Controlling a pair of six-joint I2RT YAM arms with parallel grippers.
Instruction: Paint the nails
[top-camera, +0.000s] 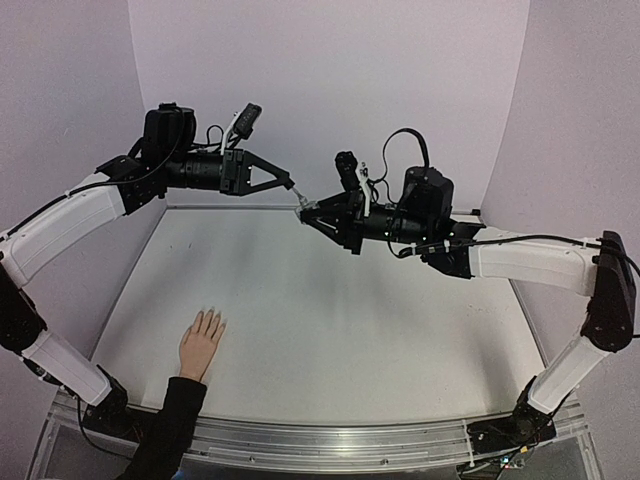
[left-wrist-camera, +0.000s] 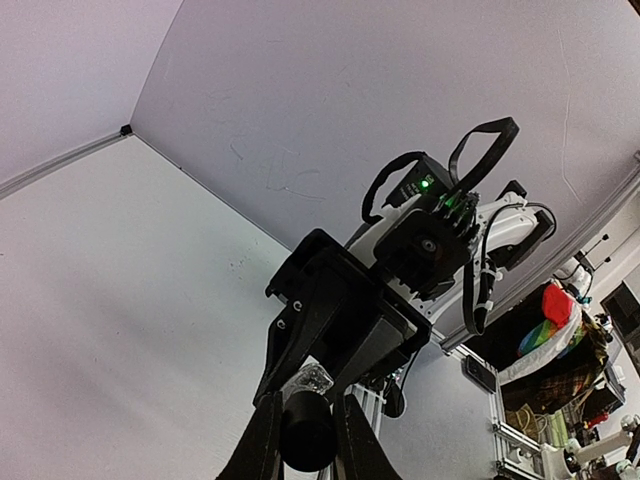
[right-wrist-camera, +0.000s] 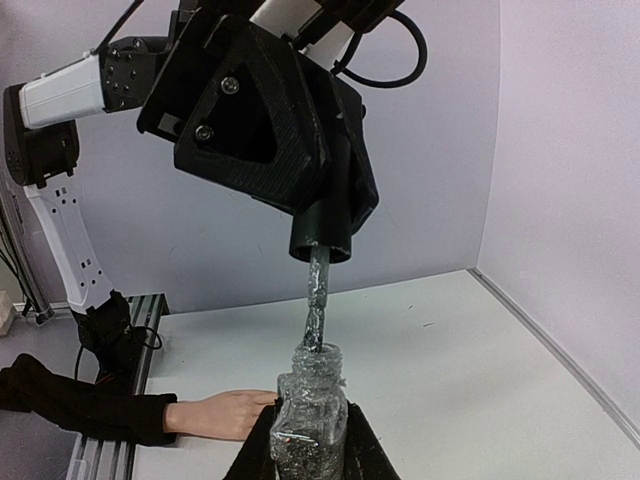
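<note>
The pale hand (top-camera: 202, 343) with a black sleeve lies flat at the table's near left, fingers spread; its nails (top-camera: 210, 318) are too small to make out. High over the table's back, the two grippers meet tip to tip. My right gripper (right-wrist-camera: 310, 455) is shut on a clear glittery polish bottle (right-wrist-camera: 310, 405), held upright. My left gripper (left-wrist-camera: 307, 440) is shut on the black cap (left-wrist-camera: 307, 428), just above the bottle (left-wrist-camera: 313, 380). The brush stem (right-wrist-camera: 317, 295) hangs from the cap (right-wrist-camera: 322, 235) with its tip inside the bottle's neck. The hand (right-wrist-camera: 225, 413) shows behind the bottle.
White walls (top-camera: 330, 60) close the table at the back and both sides. An aluminium rail (top-camera: 330, 440) runs along the near edge, where both arm bases are bolted. The table surface (top-camera: 350, 320) is plain white. Shelves and clutter (left-wrist-camera: 560, 340) stand beyond the table.
</note>
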